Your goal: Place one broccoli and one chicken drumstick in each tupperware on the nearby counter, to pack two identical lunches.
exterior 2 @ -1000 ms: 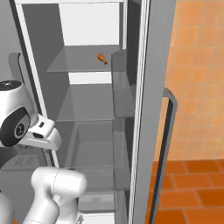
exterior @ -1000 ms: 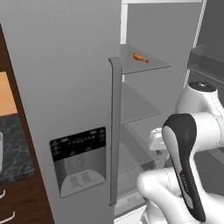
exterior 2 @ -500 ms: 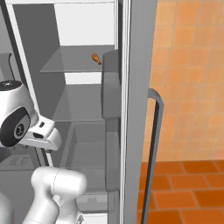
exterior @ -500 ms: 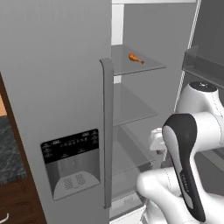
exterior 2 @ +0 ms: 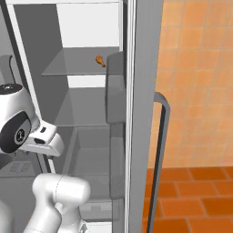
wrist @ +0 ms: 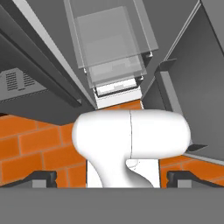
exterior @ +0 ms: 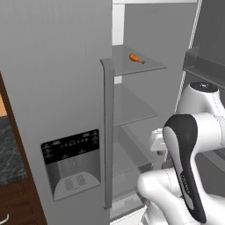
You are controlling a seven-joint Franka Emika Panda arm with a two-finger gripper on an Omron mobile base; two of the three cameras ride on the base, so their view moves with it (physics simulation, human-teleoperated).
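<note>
A small orange-brown chicken drumstick (exterior: 136, 58) lies on the upper glass shelf of the open grey fridge, also seen from the right (exterior 2: 100, 60). My arm is folded low in front of the fridge, well below that shelf. In the hand view my gripper (wrist: 112, 178) is open, its dark fingertips (wrist: 43, 177) far apart with nothing between them, pointing down at the fridge's clear drawers and the orange floor. A strip of the marbled counter (exterior: 9, 149) shows at the far left. The broccoli and the tupperware are out of view.
The shut grey fridge door with its dispenser panel (exterior: 72, 165) and tall handle (exterior: 107, 132) stands left of the shelves. An open door's edge with a curved handle (exterior 2: 160, 136) rises on the right, before an orange tiled wall (exterior 2: 195, 82). A lower glass shelf (exterior: 132, 107) is bare.
The whole picture has slid a little to the left as the base drove, so less counter shows. The arm keeps its folded pose and the gripper stays open.
</note>
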